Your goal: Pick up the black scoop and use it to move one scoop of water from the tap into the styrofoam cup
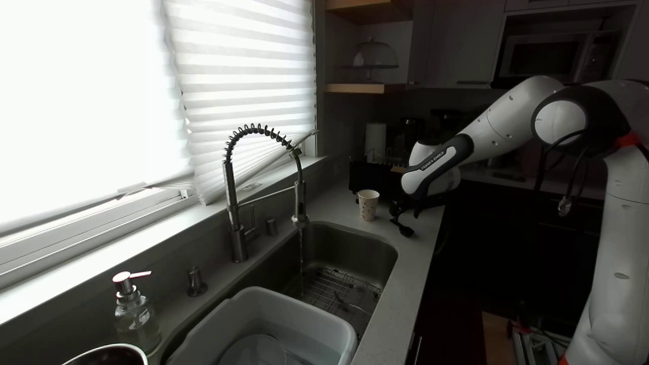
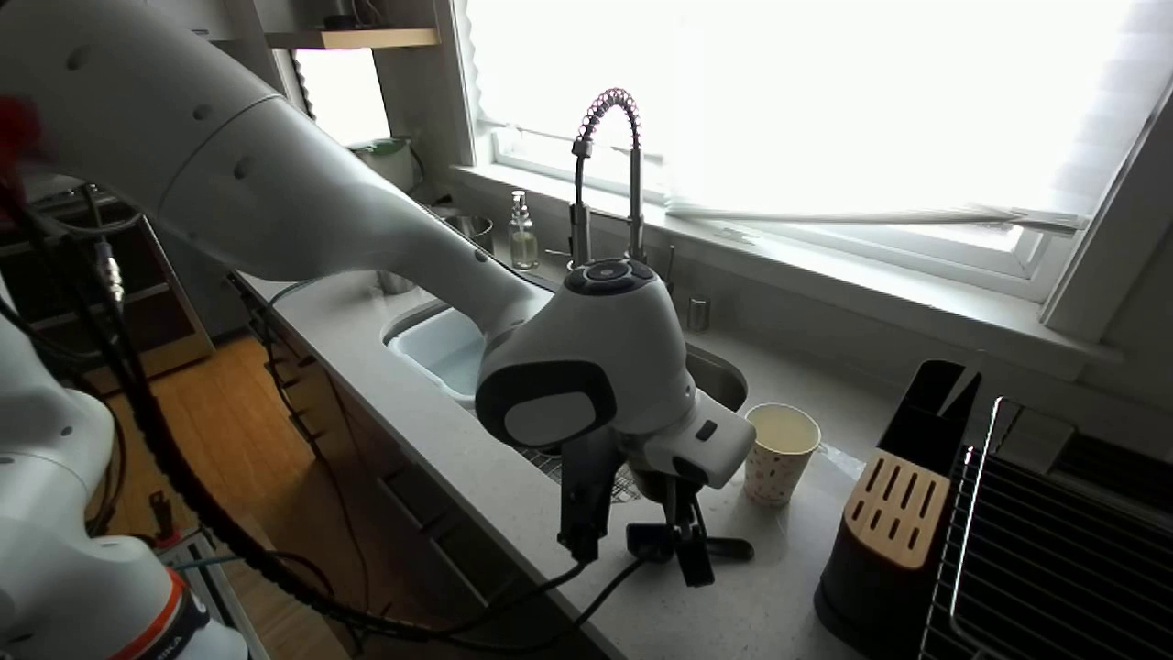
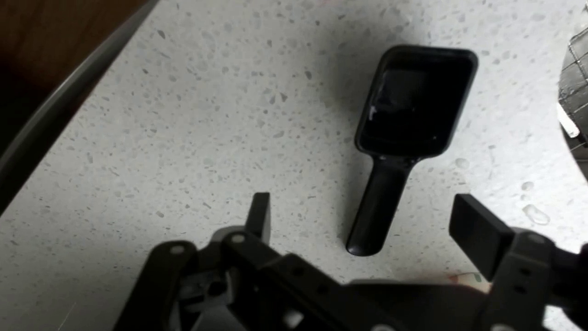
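The black scoop (image 3: 415,101) lies on the speckled counter, bowl open upward, handle toward my gripper; it also shows in both exterior views (image 1: 406,231) (image 2: 730,549). My gripper (image 3: 366,220) is open, its fingers apart on either side of the handle end, not touching it. In an exterior view the gripper (image 1: 407,210) is low over the counter. The cup (image 1: 368,207), cream with a small printed pattern, stands upright beside the gripper, also in an exterior view (image 2: 777,467); its contents are unclear. The chrome tap (image 1: 234,203) runs a thin water stream into the sink, also in an exterior view (image 2: 635,202).
The sink (image 1: 388,253) holds a wire rack (image 1: 334,299) and a white tub (image 1: 314,314) with water. A black knife block (image 2: 903,513) and a dish rack (image 2: 1054,550) stand past the cup. A soap bottle (image 1: 136,319) is by the sink. Water drops (image 3: 535,214) lie on the counter.
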Controlling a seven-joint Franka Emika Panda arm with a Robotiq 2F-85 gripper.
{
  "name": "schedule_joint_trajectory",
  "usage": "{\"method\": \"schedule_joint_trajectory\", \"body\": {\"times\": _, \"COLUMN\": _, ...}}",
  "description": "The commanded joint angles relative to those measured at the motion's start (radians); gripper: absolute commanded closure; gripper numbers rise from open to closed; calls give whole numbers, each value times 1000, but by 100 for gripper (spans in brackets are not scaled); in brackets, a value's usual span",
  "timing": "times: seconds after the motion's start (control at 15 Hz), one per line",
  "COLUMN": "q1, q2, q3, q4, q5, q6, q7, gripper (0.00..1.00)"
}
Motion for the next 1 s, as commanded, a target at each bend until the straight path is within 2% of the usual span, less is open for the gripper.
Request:
{"method": "schedule_joint_trajectory", "body": {"times": 0.0, "q1": 7, "q2": 43, "q3": -5, "q4": 39, "q5": 33, "q6": -6, "q7": 9, "gripper": 0}}
{"method": "schedule_joint_trajectory", "body": {"times": 0.67, "q1": 18, "q2": 110, "q3": 5, "q4": 106, "q5": 63, "q6": -51, "q7": 75, "gripper": 1}}
{"method": "schedule_joint_trajectory", "body": {"times": 0.8, "q1": 21, "q2": 120, "q3": 2, "q4": 116, "q5": 58, "q6": -62, "q7": 88, "gripper": 9}}
{"method": "schedule_joint_trajectory", "body": {"times": 0.87, "q1": 20, "q2": 126, "q3": 1, "q4": 122, "q5": 57, "q6": -69, "q7": 92, "gripper": 19}}
{"method": "schedule_joint_trajectory", "body": {"times": 0.93, "q1": 20, "q2": 130, "q3": 2, "q4": 127, "q5": 58, "q6": -75, "q7": 94, "gripper": 24}}
